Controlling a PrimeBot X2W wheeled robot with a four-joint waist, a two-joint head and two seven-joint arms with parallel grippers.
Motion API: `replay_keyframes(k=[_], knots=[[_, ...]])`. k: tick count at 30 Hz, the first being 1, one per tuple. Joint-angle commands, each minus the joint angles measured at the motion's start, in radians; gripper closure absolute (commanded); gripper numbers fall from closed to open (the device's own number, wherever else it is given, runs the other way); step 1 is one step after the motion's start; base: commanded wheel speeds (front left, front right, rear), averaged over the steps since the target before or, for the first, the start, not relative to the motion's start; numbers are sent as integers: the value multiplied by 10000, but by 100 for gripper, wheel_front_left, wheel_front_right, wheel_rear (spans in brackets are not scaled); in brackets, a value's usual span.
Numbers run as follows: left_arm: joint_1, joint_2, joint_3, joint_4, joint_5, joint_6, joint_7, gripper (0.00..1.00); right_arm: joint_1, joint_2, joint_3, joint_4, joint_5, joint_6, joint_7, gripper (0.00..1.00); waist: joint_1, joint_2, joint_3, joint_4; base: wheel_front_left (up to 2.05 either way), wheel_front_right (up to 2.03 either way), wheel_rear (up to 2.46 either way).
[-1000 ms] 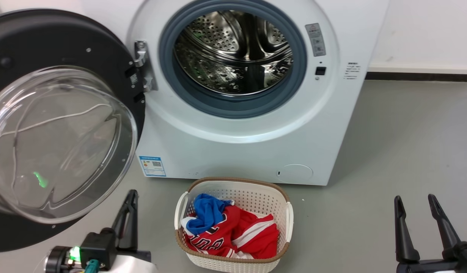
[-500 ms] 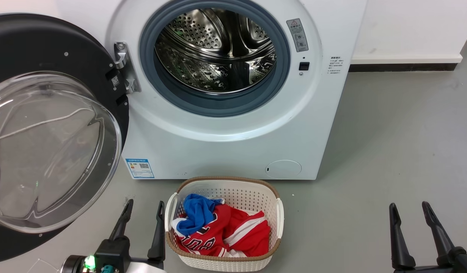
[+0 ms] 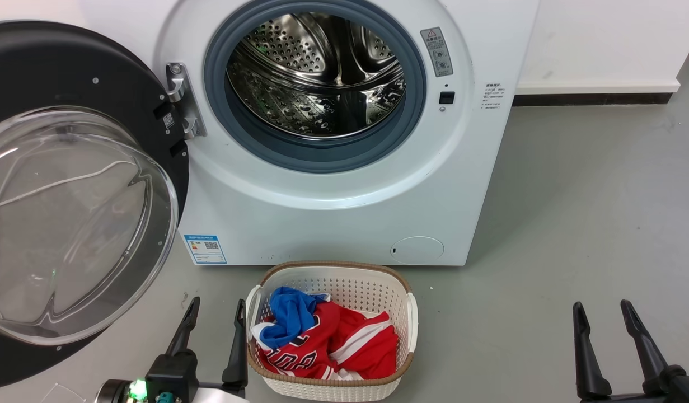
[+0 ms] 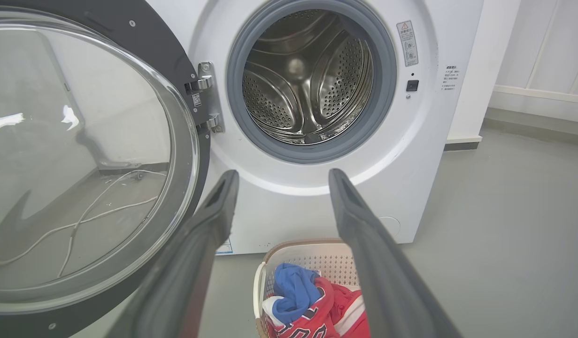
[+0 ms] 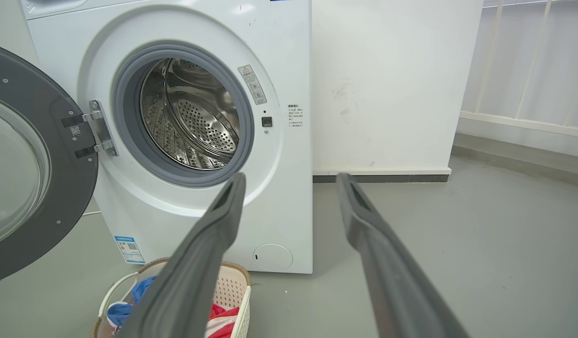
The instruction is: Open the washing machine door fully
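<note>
**Desk:** Machine and door?

**Op:** I have the washing machine (image 3: 333,224) square ahead, white, backed against the wall. Its steel drum (image 3: 316,73) is exposed inside the grey gasket (image 3: 322,162). The washing machine door (image 3: 59,61) hangs off the hinge (image 3: 179,101) on the machine's left side. It is swung wide, with its inner face and clear glass bowl (image 3: 70,224) turned toward me.

**Desk:** Floor?

**Op:** White laundry basket (image 3: 333,274) just in front of the machine, with a red garment (image 3: 361,350) and a blue garment (image 3: 291,313) inside.

**Desk:** Arms?

**Op:** Left gripper (image 3: 218,302) low, between door and basket, jaws spread, holding nothing. Right gripper (image 3: 600,304) well off to the right over grey floor (image 3: 573,212), jaws likewise apart, empty. Neither touches the door.

**Desk:** Small items?

**Op:** Blue sticker (image 3: 205,249) and round flap (image 3: 417,249), both low on the machine's front.
</note>
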State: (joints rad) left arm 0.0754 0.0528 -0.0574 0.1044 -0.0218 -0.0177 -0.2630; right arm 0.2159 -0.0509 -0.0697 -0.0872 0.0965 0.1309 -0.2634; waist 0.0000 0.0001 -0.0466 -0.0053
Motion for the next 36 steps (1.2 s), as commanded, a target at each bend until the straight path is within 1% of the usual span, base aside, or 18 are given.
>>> replay_keyframes(k=[1,3,4,9,22,36], knots=[[15,-19,26,27,-19,0,-26,0,63,16,12,37,70,-3,-16,0,0,-1,-7,10,0,0,0],[14,-18,57,62,3,41,-26,0,54,16,22,42,83,-3,-16,0,0,-1,-14,22,0,0,0],[0,0,42,60,5,25,0,100,-3,0,14,17,16,0,0,100,0,-1,-15,23,0,0,0],[148,-2,31,550,-111,15,95,100,-4,0,48,460,117,0,23,100,0,-1,-14,23,0,0,0],[-229,-6,341,703,-2855,-188,749,100,-577,-164,172,933,2922,0,508,100,0,-1,39,26,0,0,0],[-551,-10,596,818,-5388,-372,1321,100,-1115,-270,236,1379,5450,-1,995,100,0,-1,97,29,0,0,0]])
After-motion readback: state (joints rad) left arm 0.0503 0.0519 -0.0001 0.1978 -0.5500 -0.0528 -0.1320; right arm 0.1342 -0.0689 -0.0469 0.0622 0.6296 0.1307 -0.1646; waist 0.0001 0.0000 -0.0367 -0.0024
